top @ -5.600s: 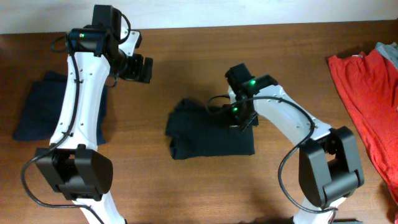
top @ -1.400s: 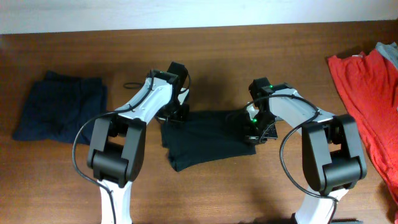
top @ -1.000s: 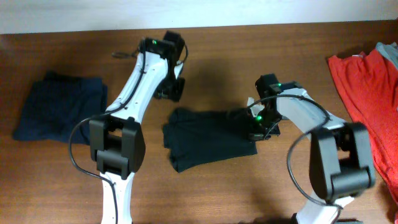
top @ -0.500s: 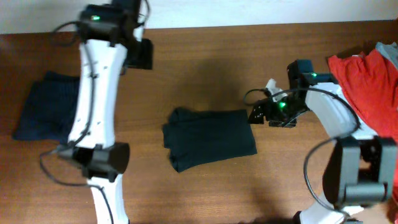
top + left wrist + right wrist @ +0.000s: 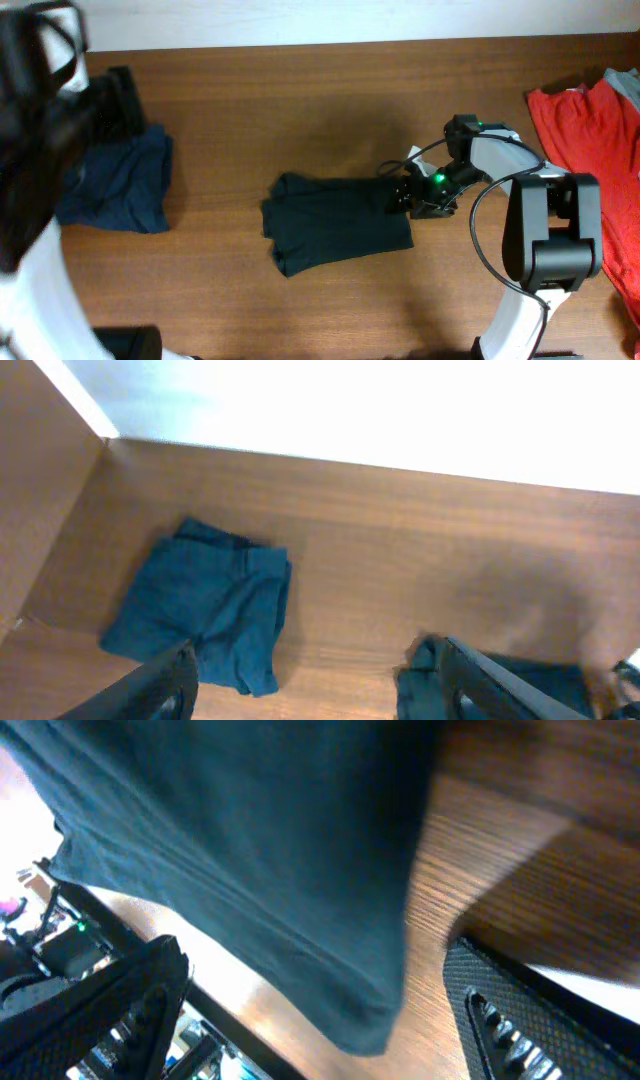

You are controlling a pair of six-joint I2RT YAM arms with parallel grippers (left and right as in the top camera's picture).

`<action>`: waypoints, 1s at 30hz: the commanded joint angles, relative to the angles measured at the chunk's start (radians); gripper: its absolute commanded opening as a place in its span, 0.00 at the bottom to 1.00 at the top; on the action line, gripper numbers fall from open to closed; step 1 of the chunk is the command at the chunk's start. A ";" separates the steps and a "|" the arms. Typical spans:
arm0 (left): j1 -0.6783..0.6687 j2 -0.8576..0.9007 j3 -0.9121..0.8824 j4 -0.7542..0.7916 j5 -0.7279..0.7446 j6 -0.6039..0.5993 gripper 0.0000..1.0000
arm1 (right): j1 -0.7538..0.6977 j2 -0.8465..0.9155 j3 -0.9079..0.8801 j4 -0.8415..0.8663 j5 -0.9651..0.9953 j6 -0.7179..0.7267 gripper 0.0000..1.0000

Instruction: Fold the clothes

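Black T-shirt (image 5: 340, 215), folded, at the middle of the table (image 5: 330, 90); navy garment (image 5: 120, 185) at left edge, red garment (image 5: 590, 150) at right edge; right gripper (image 5: 410, 192) at the shirt's right edge.
Left wrist: left gripper (image 5: 315, 648) spread wide, nothing between (navy garment below).
Right wrist: jaws parted, clasping nothing, shirt fabric beyond them.

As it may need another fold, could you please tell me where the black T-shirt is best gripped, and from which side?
Probably its right edge, coming in from the right: the black T-shirt lies flat with that edge straight, and the open right gripper sits beside it. The left end looks bunched and uneven, a poorer pinch.
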 commanded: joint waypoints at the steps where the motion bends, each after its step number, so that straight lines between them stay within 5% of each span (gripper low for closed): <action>1: 0.008 -0.020 -0.001 -0.003 0.003 -0.002 0.80 | 0.048 0.035 0.005 0.024 -0.042 -0.037 0.84; 4: 0.008 -0.030 -0.001 -0.003 0.004 -0.002 0.82 | 0.085 0.035 0.005 0.055 -0.074 -0.033 0.83; 15: 0.008 -0.030 -0.001 -0.003 0.008 -0.002 0.86 | 0.090 0.026 0.006 0.100 0.146 0.135 0.18; 25: 0.008 -0.029 -0.001 -0.003 0.008 -0.002 0.86 | -0.001 -0.186 0.006 -0.027 0.624 0.307 0.09; 30: 0.008 -0.029 -0.001 -0.003 0.008 -0.002 0.86 | 0.040 -0.276 0.006 -0.057 0.652 0.331 0.10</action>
